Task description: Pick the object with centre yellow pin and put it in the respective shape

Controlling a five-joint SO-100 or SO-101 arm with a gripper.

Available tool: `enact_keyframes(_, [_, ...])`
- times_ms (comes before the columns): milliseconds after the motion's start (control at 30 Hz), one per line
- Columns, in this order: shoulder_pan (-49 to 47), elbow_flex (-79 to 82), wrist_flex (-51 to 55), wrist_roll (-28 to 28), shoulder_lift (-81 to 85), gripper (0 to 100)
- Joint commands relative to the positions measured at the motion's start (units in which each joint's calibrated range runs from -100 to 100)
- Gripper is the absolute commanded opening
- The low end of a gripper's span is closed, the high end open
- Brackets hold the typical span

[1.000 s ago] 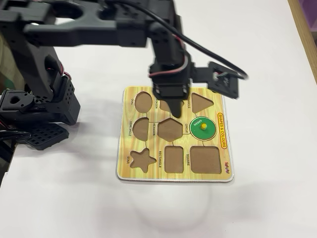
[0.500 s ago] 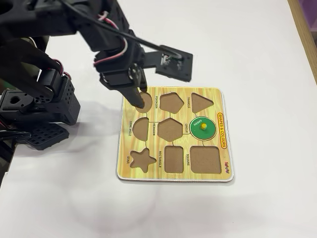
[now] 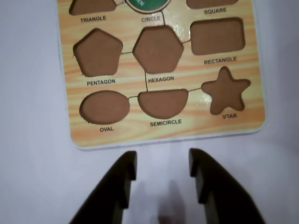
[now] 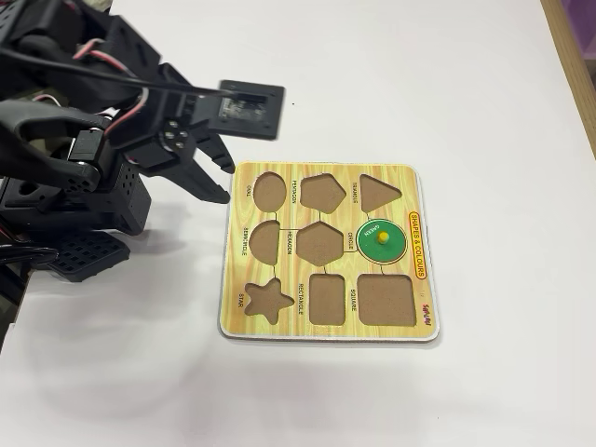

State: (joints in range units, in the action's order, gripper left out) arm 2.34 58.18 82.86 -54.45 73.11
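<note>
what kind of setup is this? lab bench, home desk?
Probably a hobby or lab tabletop, can't say which. Plain white table with just a small black arm, its open gripper empty, and a child's wooden shape board with a green disc seated in the circle cut-out. A wood edge shows far right.

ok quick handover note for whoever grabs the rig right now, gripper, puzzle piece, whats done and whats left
Gripper: open and empty, hanging over bare table just off the oval and semicircle edge of the yellow wood-grain shape board.

Green round wooden disc with yellow centre knob: sitting flat in the round cut-out labelled CIRCLE; the wrist view shows only its edge at the top of the picture.

Done: the disc looks seated in its matching hole, with nothing gripping it.

Left: by these views nothing on the placing itself. The other cut-outs, such as the hexagon cut-out, are empty, and no other pieces are in view. Parking the arm is likely all that remains.
</note>
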Motion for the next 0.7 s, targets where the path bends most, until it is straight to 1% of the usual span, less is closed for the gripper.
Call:
enact_keyframes(0, [-0.29,3.42,-0.49,-0.16,10.57,14])
enact_keyframes(200, [-0.29,11.87,-0.49,-0.16,26.14,14])
enact_keyframes(533, [-0.29,26.89,-0.58,-0.21,25.47,13])
enact_keyframes(667, [-0.09,28.96,-2.4,-0.1,25.47,14])
